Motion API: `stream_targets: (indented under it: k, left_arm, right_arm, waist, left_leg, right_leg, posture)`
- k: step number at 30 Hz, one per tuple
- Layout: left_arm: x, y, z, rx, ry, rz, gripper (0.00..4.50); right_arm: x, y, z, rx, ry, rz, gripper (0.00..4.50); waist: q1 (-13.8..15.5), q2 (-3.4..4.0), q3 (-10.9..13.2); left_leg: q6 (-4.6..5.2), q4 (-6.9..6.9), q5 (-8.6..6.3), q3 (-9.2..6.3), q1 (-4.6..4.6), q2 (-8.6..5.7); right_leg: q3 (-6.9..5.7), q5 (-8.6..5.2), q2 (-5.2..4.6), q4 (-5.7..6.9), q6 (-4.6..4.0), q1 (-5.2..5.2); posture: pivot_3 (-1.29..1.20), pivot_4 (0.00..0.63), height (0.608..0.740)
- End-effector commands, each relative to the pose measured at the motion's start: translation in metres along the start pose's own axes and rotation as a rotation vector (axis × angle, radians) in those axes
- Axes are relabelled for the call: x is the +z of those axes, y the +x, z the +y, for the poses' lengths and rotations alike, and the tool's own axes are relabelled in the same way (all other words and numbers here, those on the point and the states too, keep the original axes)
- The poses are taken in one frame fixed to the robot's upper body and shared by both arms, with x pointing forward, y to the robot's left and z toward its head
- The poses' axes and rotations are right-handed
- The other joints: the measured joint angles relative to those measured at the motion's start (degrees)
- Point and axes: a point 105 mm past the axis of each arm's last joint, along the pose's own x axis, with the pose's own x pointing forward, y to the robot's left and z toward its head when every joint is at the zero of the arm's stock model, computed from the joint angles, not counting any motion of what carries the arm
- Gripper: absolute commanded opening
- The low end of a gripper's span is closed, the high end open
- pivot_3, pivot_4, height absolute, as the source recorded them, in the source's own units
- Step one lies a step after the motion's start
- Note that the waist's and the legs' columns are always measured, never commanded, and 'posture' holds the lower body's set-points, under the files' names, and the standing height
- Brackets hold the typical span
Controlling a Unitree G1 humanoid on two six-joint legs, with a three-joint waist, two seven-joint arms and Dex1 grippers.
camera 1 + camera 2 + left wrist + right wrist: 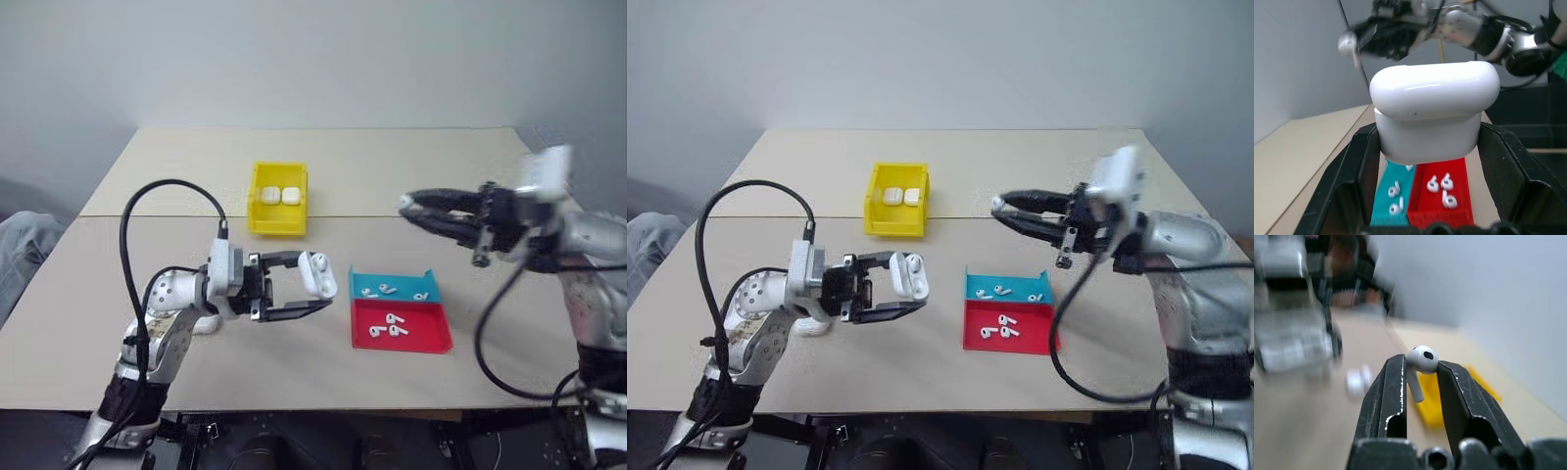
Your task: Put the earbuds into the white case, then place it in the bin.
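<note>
Left eye view, white case (pixel 317 275) gripped above table (pixel 411 176), earbud (pixel 1421 360) pinched aloft.

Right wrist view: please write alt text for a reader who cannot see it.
The right gripper pinches one white earbud between its two black fingers, stem pointing down. Behind it lie a beige table and the yellow bin, out of focus.
</note>
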Motion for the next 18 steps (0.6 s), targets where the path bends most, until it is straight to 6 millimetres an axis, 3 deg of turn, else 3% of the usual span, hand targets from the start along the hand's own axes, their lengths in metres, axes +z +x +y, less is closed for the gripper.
stream_targets:
  k: [1, 7, 12, 18]
  left_arm:
    - [0.018, 0.014, 0.0, -0.03, 0.004, -0.07, 2.73]
    - [0.025, 0.025, 0.004, -0.072, 0.017, -0.102, 2.73]
    - [0.031, 0.027, 0.004, -0.088, 0.022, -0.118, 2.73]
    - [0.029, 0.026, 0.002, -0.092, 0.027, -0.109, 2.73]
  right_arm:
    - [0.036, -0.006, 0.02, -0.05, 0.187, -0.271, 1.11]
    - [0.024, 0.0, 0.048, -0.046, 0.347, -0.272, 1.11]
    - [0.007, 0.006, 0.065, 0.021, 0.371, -0.195, 1.11]
    - [-0.008, 0.014, 0.07, 0.088, 0.35, -0.113, 1.11]
  waist:
    - [0.09, -0.01, 0.0]
    - [-0.06, 0.0, 0.0]
    - [0.0, 0.0, 0.0]
    - [0.07, 0.0, 0.0]
  left_leg:
    - [0.01, 0.0, 0.0, -0.03, 0.05, -0.01]
    - [0.1, -0.01, -0.06, -0.05, 0.21, -0.03]
    - [0.11, -0.03, -0.07, -0.11, 0.2, -0.03]
    - [0.13, -0.02, -0.08, -0.15, 0.18, -0.03]
  right_leg:
    - [-0.03, 0.0, 0.0, -0.04, 0.0, 0.09]
    - [-0.18, 0.01, 0.01, -0.34, 0.05, 0.42]
    - [-0.21, 0.02, 0.05, -0.45, 0.06, 0.47]
    - [-0.25, 0.04, 0.04, -0.51, 0.1, 0.5]
  posture:
    - [0.0, 0.15, 0.74]
    - [0.0, 0.15, 0.74]
    - [0.0, 0.15, 0.74]
    - [0.0, 0.15, 0.74]
